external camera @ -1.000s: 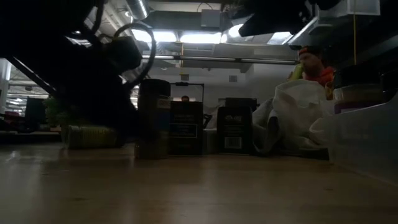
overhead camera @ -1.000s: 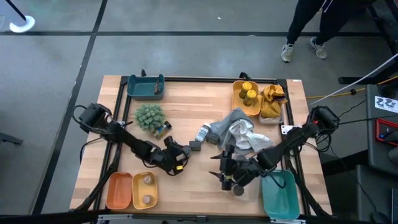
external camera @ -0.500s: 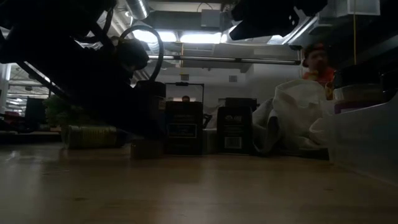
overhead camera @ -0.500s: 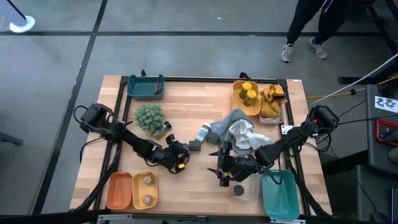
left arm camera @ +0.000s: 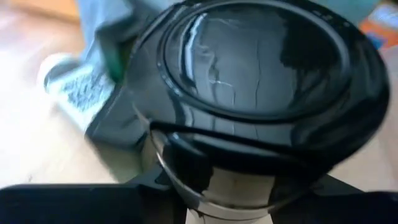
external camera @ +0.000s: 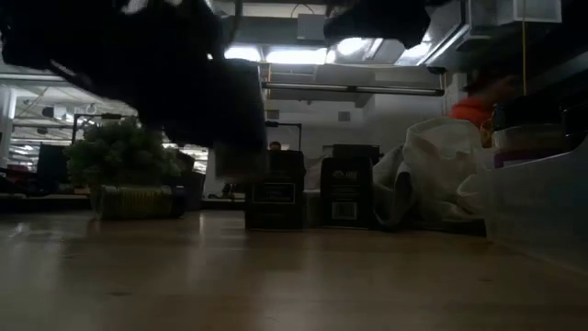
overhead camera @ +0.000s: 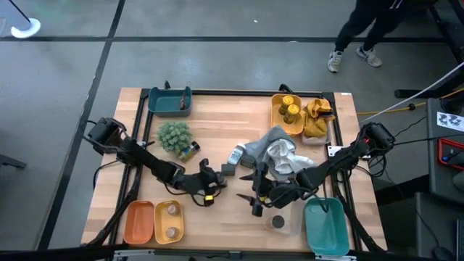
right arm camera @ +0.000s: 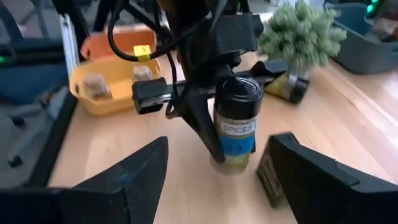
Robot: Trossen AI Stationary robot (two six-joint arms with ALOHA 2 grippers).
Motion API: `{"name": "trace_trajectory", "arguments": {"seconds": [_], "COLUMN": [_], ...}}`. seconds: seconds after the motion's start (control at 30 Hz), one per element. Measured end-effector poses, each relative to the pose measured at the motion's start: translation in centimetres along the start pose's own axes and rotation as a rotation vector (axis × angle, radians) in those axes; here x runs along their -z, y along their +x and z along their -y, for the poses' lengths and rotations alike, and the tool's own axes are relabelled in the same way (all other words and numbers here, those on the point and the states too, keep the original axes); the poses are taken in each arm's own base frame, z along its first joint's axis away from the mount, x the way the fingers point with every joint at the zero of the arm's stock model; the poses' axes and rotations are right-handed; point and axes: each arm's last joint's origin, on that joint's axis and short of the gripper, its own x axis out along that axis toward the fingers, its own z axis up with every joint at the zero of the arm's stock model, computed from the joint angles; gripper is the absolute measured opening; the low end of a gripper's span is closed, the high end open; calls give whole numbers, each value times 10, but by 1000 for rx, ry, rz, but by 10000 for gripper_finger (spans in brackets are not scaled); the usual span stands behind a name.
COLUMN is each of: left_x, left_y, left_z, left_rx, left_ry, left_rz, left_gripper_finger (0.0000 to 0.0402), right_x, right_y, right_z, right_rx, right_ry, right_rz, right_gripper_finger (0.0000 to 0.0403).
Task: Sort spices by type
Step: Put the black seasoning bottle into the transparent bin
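While left tool [right arm camera: 211,118] pinches black-lidded spice jar [right arm camera: 236,124], right tool [overhead camera: 255,197] is spread; jar's base hidden.

My overhead camera looks straight down on the whole pale wooden bench [overhead camera: 217,123] from well above, with my left arm at the picture's left and my right arm at its right. My low camera sits at bench-top height and looks level across the boards into the room behind, sharing with the overhead view the bushy green plant ball [external camera: 124,156] [overhead camera: 174,135]. My left wrist camera sits hard against the glossy black lid of a spice jar [left arm camera: 261,81], while my right wrist camera looks across the bench at that same jar [right arm camera: 237,121], the plant ball and the yellow plastic tray [right arm camera: 118,84], which the overhead view also shows.
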Motion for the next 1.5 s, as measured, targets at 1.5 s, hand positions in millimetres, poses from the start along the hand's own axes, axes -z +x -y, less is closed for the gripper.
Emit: {"name": "trace_trajectory", "arguments": {"seconds": [1.5], "left_x": [-25], "left_y": [-20], "left_z": [22], "left_rx": [179], "left_ry": [39], "left_rz": [205], "left_gripper_finger": [148], "right_x": [2], "right_y": [71], "right_z": [-8], "right_rx": [20], "right_ry": [22], "right_rz": [302], "right_gripper_finger": [270]}}
